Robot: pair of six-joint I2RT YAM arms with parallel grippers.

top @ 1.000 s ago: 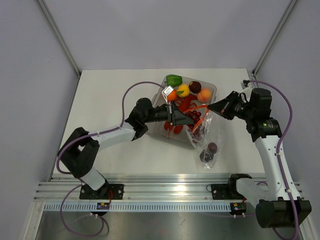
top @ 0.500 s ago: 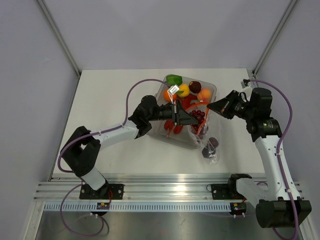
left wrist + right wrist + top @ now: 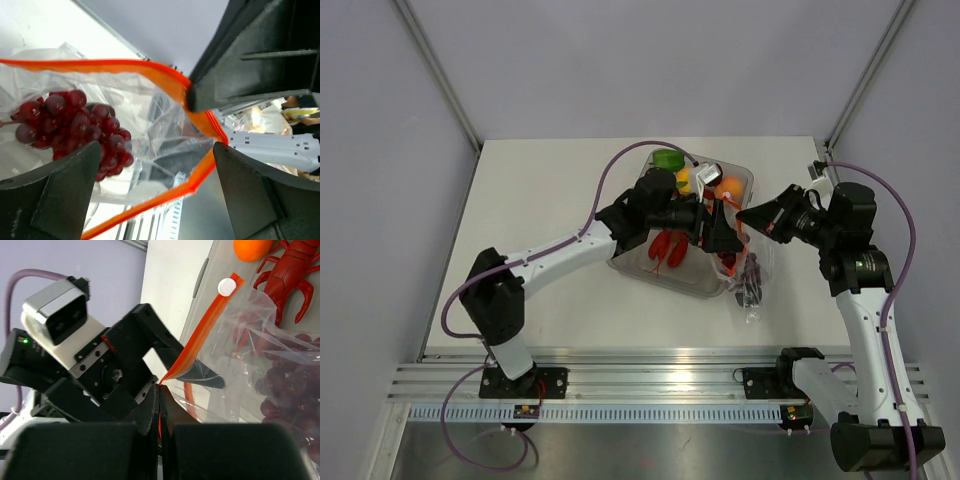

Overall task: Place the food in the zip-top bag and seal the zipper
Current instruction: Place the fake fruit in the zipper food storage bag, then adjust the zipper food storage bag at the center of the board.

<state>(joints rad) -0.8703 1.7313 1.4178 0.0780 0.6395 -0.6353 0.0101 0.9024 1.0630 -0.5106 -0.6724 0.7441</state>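
White table [image 3: 520, 200]: clear crinkly zip-top bag [image 3: 165, 150] beside clear-grey plastic tray [image 3: 665, 282], purple toy grapes [image 3: 75, 125] inside; right gripper [image 3: 160, 395] pinching its red-orange zipper strip [image 3: 100, 66]; left gripper [image 3: 156, 150] spread wide at mouth

No legible text, brand, number or sign is found in any view. The small stickers [image 3: 527, 410] on the rail [image 3: 650, 412] at the table's near edge cannot be read. The white round tab [image 3: 227, 286] on the zipper [image 3: 200, 333] is blank.
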